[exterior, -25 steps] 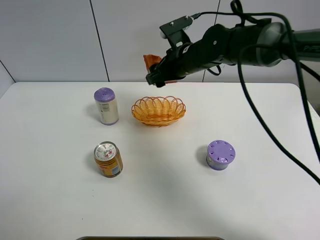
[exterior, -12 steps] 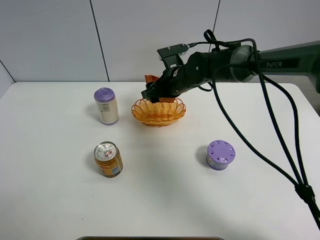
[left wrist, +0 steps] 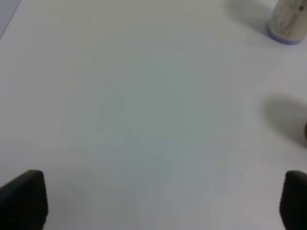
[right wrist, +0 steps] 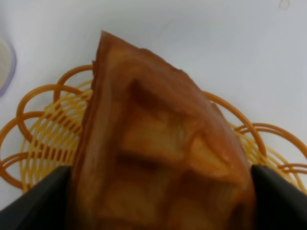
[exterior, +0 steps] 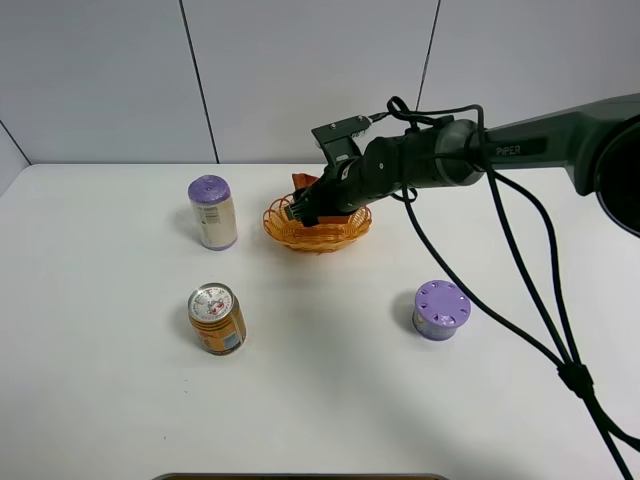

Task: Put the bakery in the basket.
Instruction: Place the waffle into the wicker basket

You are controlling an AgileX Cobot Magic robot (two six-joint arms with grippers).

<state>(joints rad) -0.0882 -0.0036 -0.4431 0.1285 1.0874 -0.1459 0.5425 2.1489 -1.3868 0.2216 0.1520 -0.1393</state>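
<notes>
The oval yellow-orange wicker basket (exterior: 318,227) sits at the table's back middle. My right gripper (exterior: 312,203) reaches from the right and is low inside the basket, shut on the orange-brown wedge-shaped bakery (exterior: 301,184), whose tip sticks up above the basket's far left rim. In the right wrist view the gridded bakery (right wrist: 158,153) fills the space between my fingers, right over the basket's weave (right wrist: 45,139). My left gripper (left wrist: 153,199) is open over bare table; only its two dark fingertips (left wrist: 21,199) show. It is out of the exterior view.
A purple-lidded pale can (exterior: 212,212) stands left of the basket, and its base shows in the left wrist view (left wrist: 288,21). An orange can (exterior: 217,319) stands at front left. A short purple tin (exterior: 440,309) stands at front right. Black cables (exterior: 530,290) hang from the right arm.
My right gripper has come almost straight down with the bakery, from high above the basket to low inside it. The cans, tin and basket have not moved.
</notes>
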